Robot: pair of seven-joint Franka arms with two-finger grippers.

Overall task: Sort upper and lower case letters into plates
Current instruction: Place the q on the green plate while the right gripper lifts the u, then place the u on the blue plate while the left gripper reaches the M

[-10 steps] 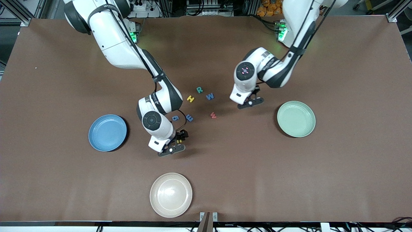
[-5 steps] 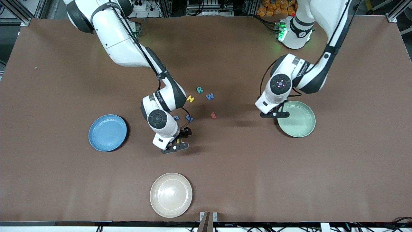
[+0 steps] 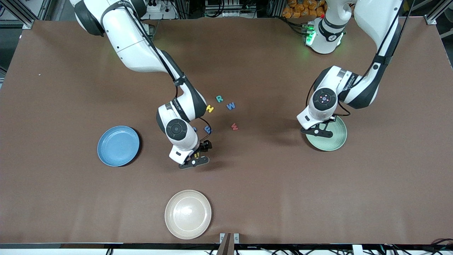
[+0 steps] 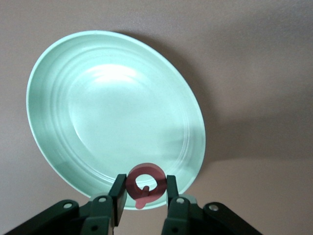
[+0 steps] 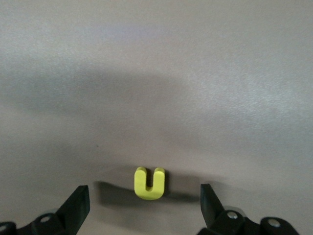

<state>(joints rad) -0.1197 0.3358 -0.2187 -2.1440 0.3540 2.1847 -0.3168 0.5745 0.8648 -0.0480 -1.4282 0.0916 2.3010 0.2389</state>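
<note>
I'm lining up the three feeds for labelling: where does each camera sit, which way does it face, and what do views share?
Front view: high across the table, facing both arms; shows letters, blue plate, beige plate.
Left wrist view: on the left arm, looking down past the left gripper, shut on the red Q, onto the green plate.
Right wrist view: on the right arm, looking down between the open right gripper at the yellow u.
Shared: the front view also shows the green plate.

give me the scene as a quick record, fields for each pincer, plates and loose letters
left pincer: shut on red Q, over pale green plate
right pincer: open, over yellow u
blue plate: holds nothing
cream plate: holds nothing
loose letters on table: yellow H, teal R, blue W, red w
</note>
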